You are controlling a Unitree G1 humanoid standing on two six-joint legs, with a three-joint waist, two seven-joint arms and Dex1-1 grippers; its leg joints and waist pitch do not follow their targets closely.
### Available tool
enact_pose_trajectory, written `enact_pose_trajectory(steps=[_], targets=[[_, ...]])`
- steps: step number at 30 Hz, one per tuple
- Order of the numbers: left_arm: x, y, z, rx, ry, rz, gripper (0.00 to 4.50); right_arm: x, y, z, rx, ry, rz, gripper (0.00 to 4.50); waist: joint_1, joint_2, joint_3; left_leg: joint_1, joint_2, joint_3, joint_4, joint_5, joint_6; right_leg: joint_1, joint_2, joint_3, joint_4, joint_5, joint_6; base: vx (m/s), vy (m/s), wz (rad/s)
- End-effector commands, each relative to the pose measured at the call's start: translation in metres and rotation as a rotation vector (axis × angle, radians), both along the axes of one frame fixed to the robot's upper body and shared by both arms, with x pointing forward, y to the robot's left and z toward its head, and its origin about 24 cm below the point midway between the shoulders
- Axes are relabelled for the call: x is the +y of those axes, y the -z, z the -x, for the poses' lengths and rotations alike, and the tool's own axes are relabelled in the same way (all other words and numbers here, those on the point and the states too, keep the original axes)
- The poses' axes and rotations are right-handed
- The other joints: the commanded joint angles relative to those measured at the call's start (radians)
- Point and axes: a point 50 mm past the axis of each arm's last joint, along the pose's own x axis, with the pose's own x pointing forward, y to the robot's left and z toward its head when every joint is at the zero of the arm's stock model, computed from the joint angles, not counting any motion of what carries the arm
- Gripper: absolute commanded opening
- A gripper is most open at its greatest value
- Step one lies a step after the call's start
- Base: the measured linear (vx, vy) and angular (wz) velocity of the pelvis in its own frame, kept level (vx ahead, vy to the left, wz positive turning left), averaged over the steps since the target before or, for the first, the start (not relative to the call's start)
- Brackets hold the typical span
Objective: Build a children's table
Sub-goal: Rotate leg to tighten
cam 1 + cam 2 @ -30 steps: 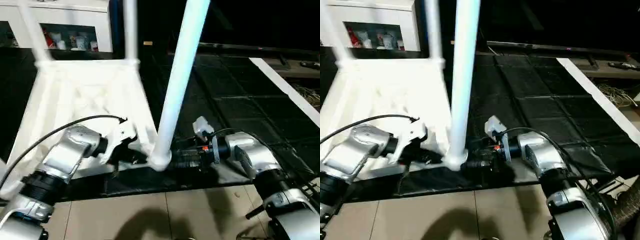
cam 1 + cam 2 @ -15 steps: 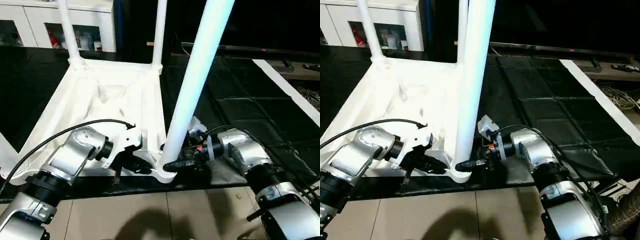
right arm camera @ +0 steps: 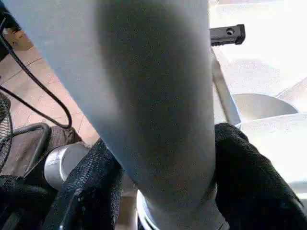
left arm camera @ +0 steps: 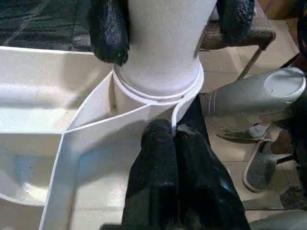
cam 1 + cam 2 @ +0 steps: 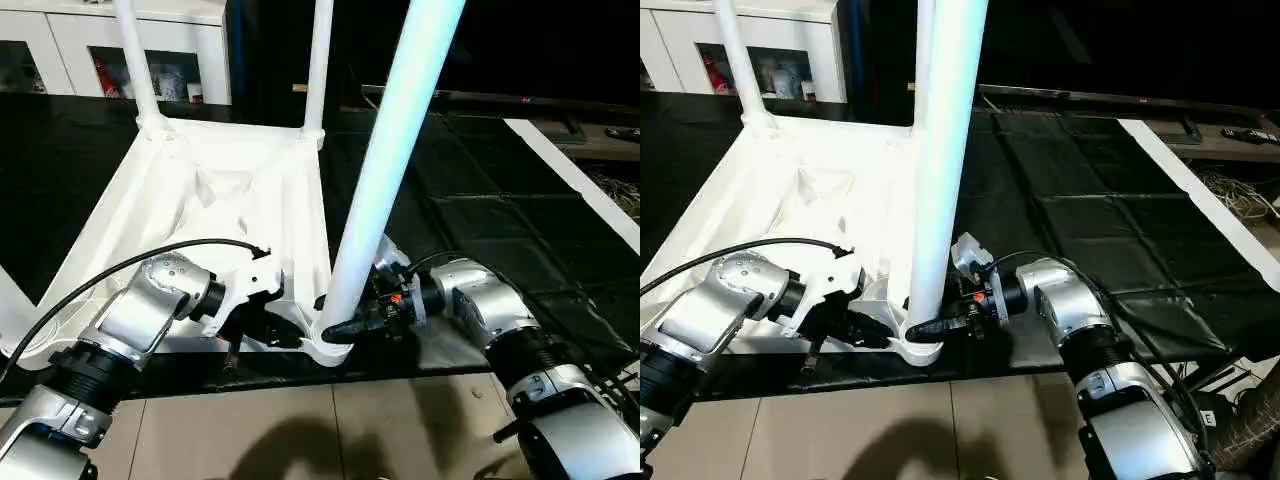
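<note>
Upturned table top (image 5: 190, 215) at centre left of the frame, its near leg (image 5: 385, 160) rising from the lower-centre corner socket (image 5: 335, 345): right gripper (image 3: 163, 191) straddling that leg's base, left gripper (image 4: 175, 158) clenched beside the socket; an off-axis squeeze could tilt or unseat the leg.

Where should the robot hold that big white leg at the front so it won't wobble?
Low on the leg, just above its corner socket, from the robot's right side. The leg is round and stands upright, so the right gripper's fingers can straddle it there.
</note>
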Motion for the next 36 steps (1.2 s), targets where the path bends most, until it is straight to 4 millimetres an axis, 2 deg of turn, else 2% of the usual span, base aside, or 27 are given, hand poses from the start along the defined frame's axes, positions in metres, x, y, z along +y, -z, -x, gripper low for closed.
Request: enact_pose_trajectory(steps=[1,3,6,8,9,10,11,12,13,14,15,16,18,19,20,21,23,24,25,26,28,32,33,34,35,36], targets=[[-0.008,0.002,0.002,0.015,0.036,0.000,0.00,0.001,-0.002,-0.001,0.011,-0.004,-0.008,2.31,-0.005,0.014,-0.063,-0.026,-0.055,0.057,-0.070,-0.133,0.032,0.087,-0.018,0.031,-0.055,-0.252,-0.198,0.000,0.000,0.00],[-0.008,0.002,0.001,0.015,0.010,0.010,0.00,0.003,-0.002,0.000,0.016,0.006,-0.020,2.27,-0.005,0.020,-0.063,-0.024,-0.055,0.057,-0.070,-0.140,0.029,0.085,-0.016,0.032,-0.056,-0.257,-0.196,0.000,0.000,0.00],[-0.014,0.002,-0.008,-0.008,-0.161,0.079,0.00,0.010,0.003,0.001,0.023,0.090,-0.012,2.25,-0.005,0.016,-0.061,-0.023,-0.056,0.059,-0.069,-0.145,0.022,0.085,-0.014,0.033,-0.059,-0.271,-0.187,0.000,0.000,0.00],[-0.014,0.002,-0.008,-0.008,-0.161,0.079,0.00,0.010,0.003,0.001,0.023,0.090,-0.012,2.21,-0.004,0.016,-0.060,-0.025,-0.058,0.057,-0.069,-0.152,0.021,0.085,-0.015,0.031,-0.061,-0.303,-0.176,0.000,0.000,0.00],[-0.019,0.002,-0.014,-0.024,-0.268,0.115,0.00,0.023,0.010,-0.001,0.006,0.219,0.015,2.21,-0.008,0.016,-0.059,-0.027,-0.060,0.057,-0.069,-0.170,0.019,0.085,-0.014,0.030,-0.067,-0.357,-0.151,0.000,0.000,0.00],[-0.019,0.002,-0.014,-0.024,-0.268,0.115,0.00,0.023,0.010,-0.001,0.006,0.219,0.015,2.18,-0.012,0.015,-0.057,-0.029,-0.060,0.058,-0.068,-0.168,0.013,0.083,-0.014,0.032,-0.067,-0.359,-0.147,0.000,0.000,0.00],[-0.022,0.002,-0.016,-0.032,-0.312,0.130,0.00,0.029,0.013,-0.003,-0.001,0.279,0.027,2.15,-0.019,0.011,-0.057,-0.036,-0.065,0.053,-0.069,-0.176,0.007,0.090,-0.014,0.026,-0.070,-0.416,-0.122,0.000,0.000,0.00],[-0.022,0.002,-0.016,-0.032,-0.312,0.130,0.00,0.029,0.013,-0.003,-0.001,0.279,0.027,2.13,-0.019,0.011,-0.057,-0.036,-0.065,0.053,-0.069,-0.176,0.007,0.090,-0.014,0.026,-0.070,-0.416,-0.122,0.000,0.000,0.00],[-0.026,0.001,-0.020,-0.043,-0.380,0.160,0.00,0.038,0.015,-0.007,-0.002,0.362,0.035,2.11,-0.030,0.010,-0.057,-0.036,-0.068,0.053,-0.067,-0.186,0.003,0.086,-0.014,0.023,-0.080,-0.488,-0.083,0.000,0.000,0.00],[-0.030,-0.001,-0.024,-0.056,-0.450,0.185,0.00,0.047,0.015,-0.013,0.008,0.456,0.039,2.09,-0.040,0.008,-0.056,-0.034,-0.070,0.053,-0.065,-0.189,0.000,0.081,-0.013,0.021,-0.084,-0.514,-0.070,0.000,0.000,0.00],[-0.032,-0.002,-0.026,-0.062,-0.485,0.195,0.00,0.051,0.014,-0.016,0.011,0.504,0.044,2.07,-0.049,0.008,-0.056,-0.039,-0.074,0.050,-0.063,-0.195,0.001,0.084,-0.013,0.014,-0.089,-0.552,-0.053,0.000,0.000,0.00],[-0.036,-0.004,-0.030,-0.070,-0.546,0.210,0.00,0.060,0.013,-0.021,0.012,0.588,0.056,2.05,-0.054,0.008,-0.056,-0.040,-0.075,0.051,-0.062,-0.199,0.001,0.083,-0.012,0.013,-0.091,-0.566,-0.046,0.000,0.000,0.00],[-0.040,-0.005,-0.033,-0.088,-0.603,0.218,0.00,0.067,0.011,-0.025,0.010,0.642,0.053,2.04,-0.070,0.012,-0.058,-0.044,-0.075,0.046,-0.062,-0.201,0.006,0.083,-0.014,0.007,-0.096,-0.575,-0.031,0.000,0.000,0.00],[-0.043,-0.007,-0.035,-0.099,-0.638,0.225,0.00,0.073,0.008,-0.027,0.010,0.683,0.043,2.03,-0.073,0.006,-0.059,-0.044,-0.074,0.046,-0.062,-0.200,0.008,0.082,-0.013,0.005,-0.096,-0.565,-0.032,0.000,0.000,0.00],[-0.046,-0.009,-0.038,-0.114,-0.681,0.233,0.00,0.079,0.006,-0.028,0.020,0.723,0.032,2.01,-0.075,0.009,-0.059,-0.041,-0.073,0.046,-0.063,-0.199,0.009,0.081,-0.012,0.006,-0.094,-0.548,-0.039,0.000,0.000,0.00],[-0.049,-0.010,-0.039,-0.124,-0.708,0.240,0.00,0.084,0.005,-0.028,0.022,0.747,0.030,2.01,-0.077,0.008,-0.060,-0.035,-0.072,0.047,-0.065,-0.203,0.016,0.078,-0.008,0.006,-0.094,-0.500,-0.056,0.000,0.000,0.00],[-0.051,-0.011,-0.039,-0.127,-0.713,0.241,0.00,0.086,0.004,-0.029,0.020,0.765,0.031,2.01,-0.078,0.010,-0.060,-0.035,-0.069,0.047,-0.068,-0.199,0.023,0.077,-0.008,0.011,-0.088,-0.456,-0.075,0.000,0.000,0.00],[-0.051,-0.012,-0.039,-0.137,-0.710,0.235,0.00,0.087,0.004,-0.029,0.031,0.773,0.014,2.35,-0.077,0.009,-0.062,-0.031,-0.066,0.049,-0.070,-0.186,0.033,0.076,-0.008,0.016,-0.080,-0.388,-0.107,0.000,0.000,0.00],[-0.051,-0.012,-0.039,-0.137,-0.710,0.235,0.00,0.087,0.004,-0.029,0.031,0.773,0.014,2.35,-0.077,0.009,-0.062,-0.031,-0.066,0.049,-0.070,-0.186,0.033,0.076,-0.008,0.016,-0.080,-0.388,-0.107,0.000,0.000,0.00],[-0.049,-0.012,-0.038,-0.138,-0.694,0.231,0.00,0.085,0.005,-0.027,0.018,0.745,0.008,2.56,-0.074,0.012,-0.063,-0.028,-0.065,0.051,-0.069,-0.176,0.041,0.075,-0.007,0.019,-0.076,-0.343,-0.129,0.051,-0.002,0.05],[-0.047,-0.012,-0.037,-0.138,-0.683,0.229,0.00,0.083,0.005,-0.026,0.013,0.735,0.005,2.79,-0.069,0.011,-0.066,-0.027,-0.065,0.055,-0.068,-0.135,0.056,0.081,-0.008,0.024,-0.066,-0.253,-0.171,0.051,-0.007,0.05],[-0.042,-0.009,-0.032,-0.125,-0.636,0.211,0.00,0.073,0.008,-0.024,-0.005,0.714,-0.008,3.07,-0.064,0.014,-0.069,-0.030,-0.066,0.054,-0.068,-0.060,0.066,0.090,-0.009,0.027,-0.053,-0.146,-0.211,0.000,0.000,0.00],[-0.040,-0.008,-0.031,-0.120,-0.619,0.203,0.00,0.068,0.008,-0.024,-0.008,0.711,-0.014,3.25,-0.064,0.014,-0.068,-0.030,-0.066,0.054,-0.069,-0.061,0.067,0.090,-0.009,0.027,-0.053,-0.144,-0.214,0.000,0.000,0.00],[-0.035,-0.005,-0.026,-0.110,-0.574,0.186,0.00,0.055,0.009,-0.024,-0.016,0.698,-0.031,3.34,-0.062,0.017,-0.067,-0.027,-0.064,0.054,-0.069,-0.081,0.072,0.090,-0.010,0.027,-0.055,-0.150,-0.222,0.000,0.000,0.00],[-0.035,-0.005,-0.026,-0.110,-0.574,0.186,0.00,0.055,0.009,-0.024,-0.016,0.698,-0.031,3.34,-0.062,0.017,-0.067,-0.027,-0.064,0.054,-0.069,-0.081,0.072,0.090,-0.010,0.027,-0.055,-0.150,-0.222,0.000,0.000,0.00],[-0.033,-0.004,-0.024,-0.100,-0.552,0.178,0.00,0.047,0.010,-0.024,-0.016,0.692,-0.039,3.53,-0.059,0.017,-0.065,-0.025,-0.061,0.056,-0.071,-0.099,0.074,0.088,-0.011,0.028,-0.057,-0.160,-0.226,0.000,0.000,0.00]])
